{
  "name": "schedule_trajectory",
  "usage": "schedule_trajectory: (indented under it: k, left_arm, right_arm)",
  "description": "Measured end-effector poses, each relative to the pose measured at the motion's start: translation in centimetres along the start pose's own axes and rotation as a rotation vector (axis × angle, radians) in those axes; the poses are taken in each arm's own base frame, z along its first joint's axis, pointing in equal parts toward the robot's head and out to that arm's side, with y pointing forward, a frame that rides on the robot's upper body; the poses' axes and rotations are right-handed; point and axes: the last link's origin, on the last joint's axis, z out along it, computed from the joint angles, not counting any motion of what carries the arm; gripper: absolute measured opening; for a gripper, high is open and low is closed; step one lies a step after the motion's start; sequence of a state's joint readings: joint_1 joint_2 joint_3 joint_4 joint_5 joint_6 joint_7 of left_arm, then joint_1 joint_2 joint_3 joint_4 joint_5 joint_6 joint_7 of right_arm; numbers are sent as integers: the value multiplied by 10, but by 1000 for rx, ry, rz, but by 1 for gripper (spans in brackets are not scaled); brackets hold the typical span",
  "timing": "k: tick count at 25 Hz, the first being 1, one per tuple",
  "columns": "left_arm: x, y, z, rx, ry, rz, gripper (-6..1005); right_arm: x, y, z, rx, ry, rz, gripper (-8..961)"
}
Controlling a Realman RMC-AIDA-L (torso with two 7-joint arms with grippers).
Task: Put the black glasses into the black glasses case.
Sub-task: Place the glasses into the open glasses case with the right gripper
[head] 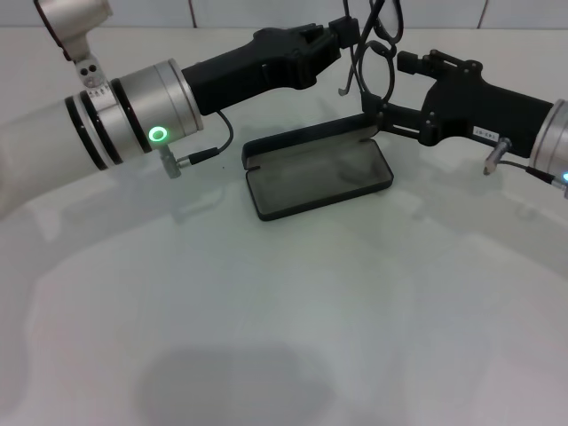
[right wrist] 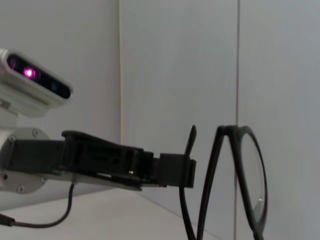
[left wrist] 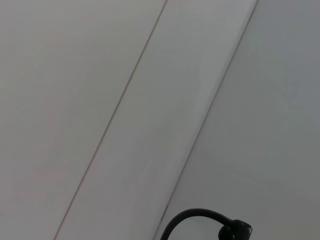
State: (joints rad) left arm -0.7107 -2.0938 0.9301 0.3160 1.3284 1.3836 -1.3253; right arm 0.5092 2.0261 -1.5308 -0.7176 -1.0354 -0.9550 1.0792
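The left gripper [head: 346, 34], near the upper middle of the head view, is clenched on a temple arm of the glasses [head: 377, 55], holding them in the air above the far edge of the case [head: 318, 170]. The right wrist view shows this grip from the side, with the left gripper [right wrist: 186, 169] reaching in from the left of the frame to the temple arm, and the glasses [right wrist: 245, 180] standing upright at the lower right with 1 round lens facing sideways. The head view does not give that side angle, but it alone shows the case, lying open on the table [head: 266, 337] at the middle of the frame, lid back and grey lining up.

The right gripper [head: 377, 111] sits at the upper right of the head view, beside the far right end of the case and to the right of the glasses. Its jaws are parted, but I cannot tell whether they touch the frame.

The left wrist view shows no case, only pale wall panels and part of the glasses' black frame [left wrist: 200, 220] curving at the bottom edge. A cable [head: 217, 146] loops from the left arm toward the table in the head view.
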Motion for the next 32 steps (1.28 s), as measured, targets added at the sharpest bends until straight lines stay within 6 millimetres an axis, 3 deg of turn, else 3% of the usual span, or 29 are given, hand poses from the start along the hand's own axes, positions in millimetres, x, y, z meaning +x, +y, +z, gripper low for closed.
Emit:
schedule_trajectory:
  k: [23,32]
  left_arm:
    - [-3,6,12,-33,-5,-21,57]
    - [-4,8,14,-40,-6,-25,57]
  right_arm:
    - [-14,7,12,-19,-37,-60,743]
    - [-10,6,16,15,-18,-65,735]
